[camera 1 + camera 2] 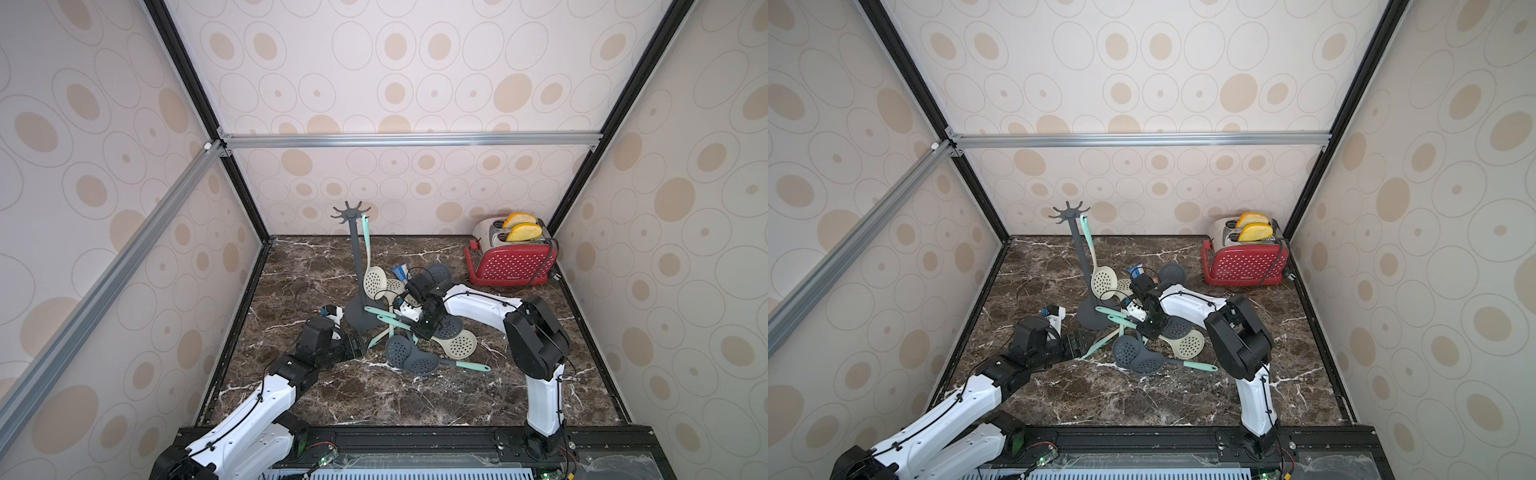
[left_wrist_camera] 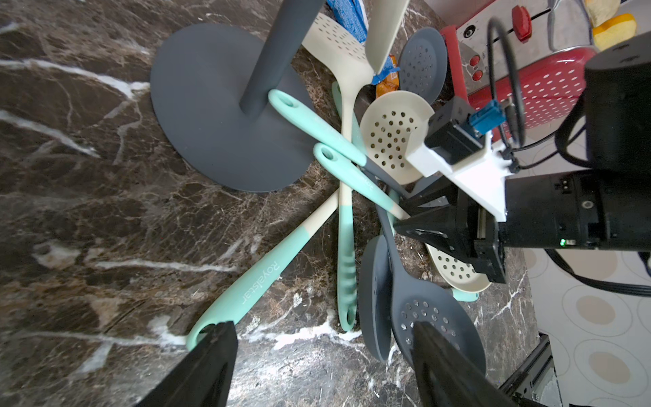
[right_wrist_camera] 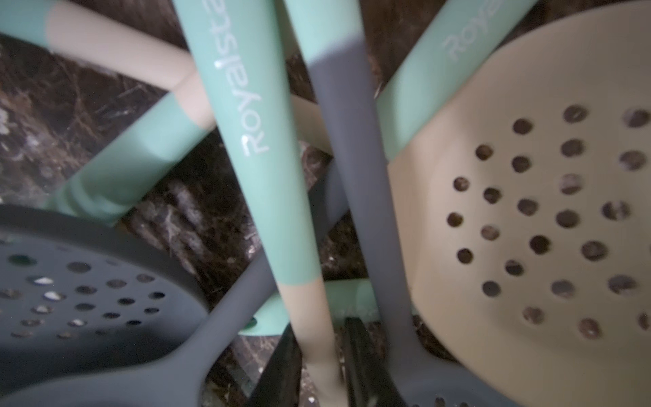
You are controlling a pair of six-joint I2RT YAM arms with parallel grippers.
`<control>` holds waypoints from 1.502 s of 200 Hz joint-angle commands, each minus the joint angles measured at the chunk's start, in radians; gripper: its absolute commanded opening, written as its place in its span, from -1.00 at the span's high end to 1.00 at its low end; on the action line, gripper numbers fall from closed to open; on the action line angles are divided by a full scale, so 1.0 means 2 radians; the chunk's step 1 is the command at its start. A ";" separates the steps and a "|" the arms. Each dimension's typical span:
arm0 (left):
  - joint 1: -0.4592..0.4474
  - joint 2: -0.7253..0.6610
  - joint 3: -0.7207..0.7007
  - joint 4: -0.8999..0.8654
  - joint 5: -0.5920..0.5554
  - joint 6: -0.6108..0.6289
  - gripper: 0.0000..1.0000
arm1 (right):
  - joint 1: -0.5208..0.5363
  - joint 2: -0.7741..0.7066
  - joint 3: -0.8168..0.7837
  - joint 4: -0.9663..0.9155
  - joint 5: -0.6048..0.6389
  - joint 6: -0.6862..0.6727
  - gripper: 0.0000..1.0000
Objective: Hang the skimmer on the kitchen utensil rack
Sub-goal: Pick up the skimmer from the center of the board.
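Right gripper [image 3: 318,349] seemingly clamps the cream-stemmed skimmer [image 3: 252,148]; left gripper [image 2: 320,329] gapes wide, empty

My right wrist view is all blur: my right gripper [image 3: 322,338] is cut off by the edge, its fingers [image 3: 281,373] flanking a cream skimmer handle [image 3: 310,303], pinching or not I cannot tell. In my left wrist view the kitchen utensil rack [image 2: 211,123] loses its crown past the edge; a blue packet [image 2: 347,17] half hides behind the skimmer pile [image 2: 387,134]
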 commanded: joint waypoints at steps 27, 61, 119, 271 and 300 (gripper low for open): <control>-0.004 -0.008 0.018 -0.002 -0.006 -0.011 -0.59 | -0.004 0.011 -0.026 0.020 0.031 0.011 0.94; -0.003 -0.029 0.023 -0.012 -0.019 -0.021 -0.60 | -0.005 -0.033 -0.053 0.038 0.012 0.023 1.00; -0.003 -0.032 0.012 0.065 0.041 -0.053 -0.71 | -0.005 -0.179 -0.154 0.095 -0.065 0.037 1.00; 0.031 0.007 0.230 -0.040 -0.041 0.238 -0.76 | -0.006 -0.438 -0.151 0.098 -0.020 0.142 1.00; 0.067 0.031 0.215 0.064 -0.019 0.305 -0.73 | -0.006 -0.448 -0.118 0.089 -0.079 0.127 1.00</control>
